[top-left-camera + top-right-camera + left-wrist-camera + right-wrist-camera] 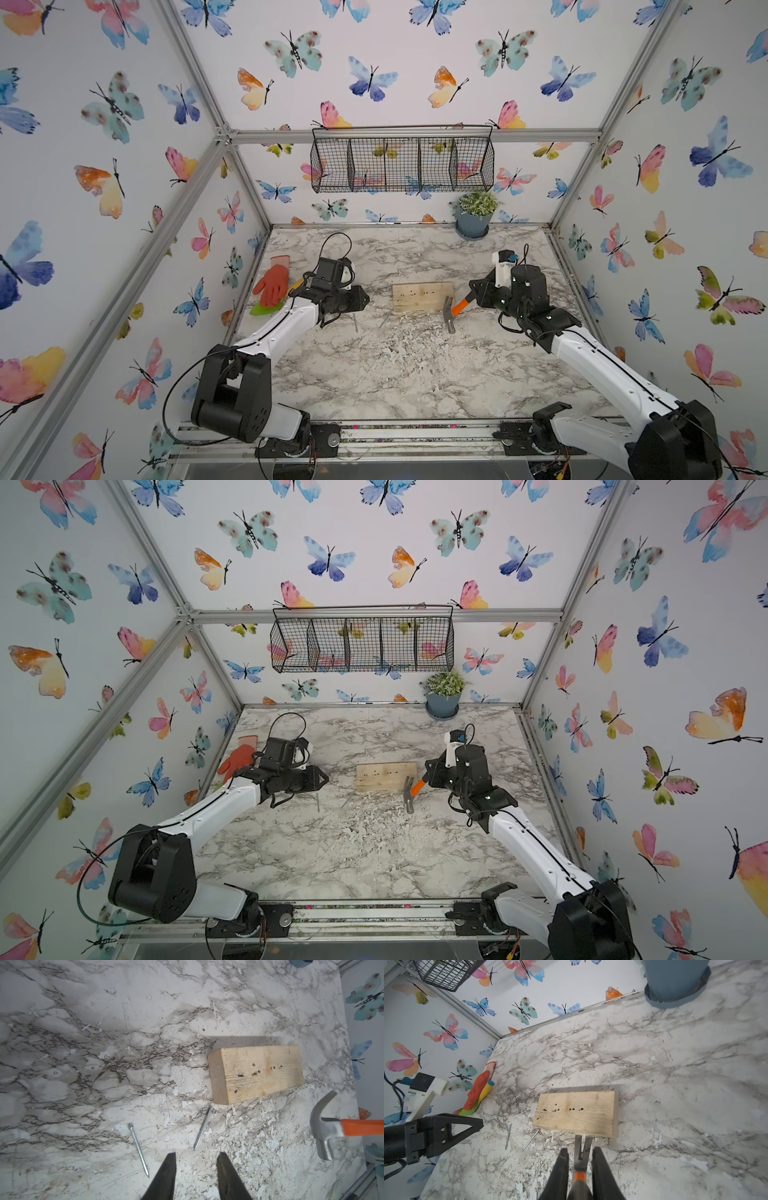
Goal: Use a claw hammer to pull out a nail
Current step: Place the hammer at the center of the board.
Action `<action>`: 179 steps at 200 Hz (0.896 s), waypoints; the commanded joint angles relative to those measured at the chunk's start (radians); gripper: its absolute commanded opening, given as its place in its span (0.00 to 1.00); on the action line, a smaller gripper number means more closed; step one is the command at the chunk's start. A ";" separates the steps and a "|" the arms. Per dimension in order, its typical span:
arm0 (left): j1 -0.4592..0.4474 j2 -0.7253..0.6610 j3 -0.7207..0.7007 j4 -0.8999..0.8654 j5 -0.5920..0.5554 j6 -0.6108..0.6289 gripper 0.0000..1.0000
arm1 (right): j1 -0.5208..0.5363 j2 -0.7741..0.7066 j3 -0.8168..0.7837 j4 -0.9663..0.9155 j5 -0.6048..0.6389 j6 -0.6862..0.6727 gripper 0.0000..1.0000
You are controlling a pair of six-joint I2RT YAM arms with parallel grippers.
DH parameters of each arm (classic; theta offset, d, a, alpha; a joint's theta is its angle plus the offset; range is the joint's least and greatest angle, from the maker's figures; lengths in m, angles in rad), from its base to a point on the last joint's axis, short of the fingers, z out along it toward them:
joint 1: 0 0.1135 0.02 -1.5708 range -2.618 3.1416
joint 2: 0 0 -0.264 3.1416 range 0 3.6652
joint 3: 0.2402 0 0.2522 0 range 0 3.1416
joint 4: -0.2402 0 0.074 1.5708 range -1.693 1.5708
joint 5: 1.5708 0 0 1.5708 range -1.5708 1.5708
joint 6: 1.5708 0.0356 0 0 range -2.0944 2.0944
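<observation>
The claw hammer (450, 315) is held just off the right-hand near corner of the wooden block (422, 296), clamped in the right pincer (580, 1150), whose fingers are closed tight on either side of the handle where the orange neck meets the black grip. The handle's long axis is seen in both top views to run slantwise away from that corner of the block, back into the right pincer. The steel head is set across it – the claw end is turned toward the block and the striking face away from it. In the right wrist view the forked claw tips are seen at the block's near edge; whether they touch the wood cannot be told. A row of small holes is carried on the block's top face. The left pincer (197, 1154) is held over the surface (395, 374) on the block's left side, its tips pointed toward the block, its jaws partly parted and nothing gripped between them. Two nails are laid flat on the surface between that pincer and the block – one nail (202, 1128) with its head close to the block's near left corner, the other nail (138, 1149) farther from the block. An orange glove (272, 282) and a green tool (266, 309) are seen well to the left of the block.
</observation>
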 commanded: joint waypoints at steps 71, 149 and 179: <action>-0.028 -0.065 -0.091 0.207 0.201 -0.061 0.38 | -0.024 -0.063 -0.243 0.484 -0.279 0.270 0.03; -0.060 -0.054 -0.092 0.220 0.195 -0.066 0.38 | -0.024 0.028 -0.396 0.752 -0.337 0.318 0.06; -0.068 -0.050 -0.094 0.223 0.195 -0.067 0.38 | -0.024 0.064 -0.416 0.771 -0.334 0.298 0.07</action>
